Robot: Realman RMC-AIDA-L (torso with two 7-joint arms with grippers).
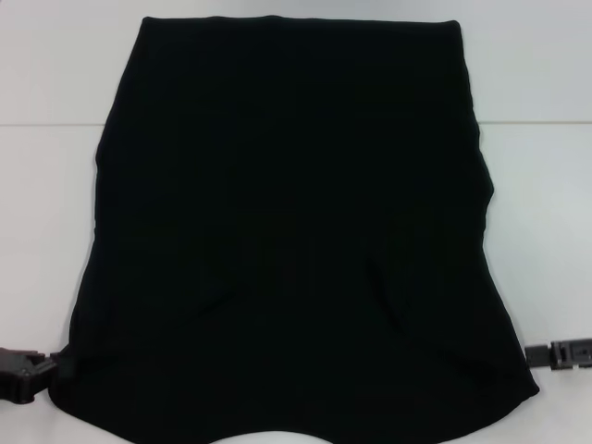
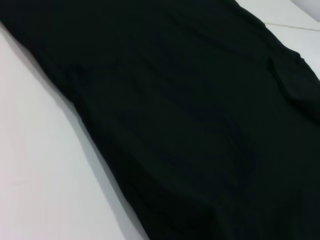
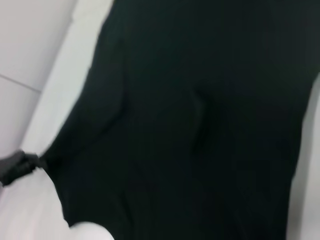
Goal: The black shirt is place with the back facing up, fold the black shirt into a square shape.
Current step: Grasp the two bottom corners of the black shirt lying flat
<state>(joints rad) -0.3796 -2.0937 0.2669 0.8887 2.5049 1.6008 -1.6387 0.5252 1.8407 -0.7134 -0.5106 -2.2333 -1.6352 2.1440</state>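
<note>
The black shirt (image 1: 287, 231) lies flat on the white table, plain side up, with its sides folded in so it forms a tall, flaring panel. No lettering shows. My left gripper (image 1: 42, 363) is at the shirt's near left corner, touching its edge. My right gripper (image 1: 541, 354) is at the near right corner, right by the shoulder. The left wrist view is filled with the shirt's black fabric (image 2: 200, 125). In the right wrist view the shirt (image 3: 200, 125) is seen with the left gripper (image 3: 22, 164) at its far corner.
The white table (image 1: 46, 203) shows bare on both sides of the shirt, with a seam line running across it behind the grippers. The shirt's near edge reaches the bottom of the head view.
</note>
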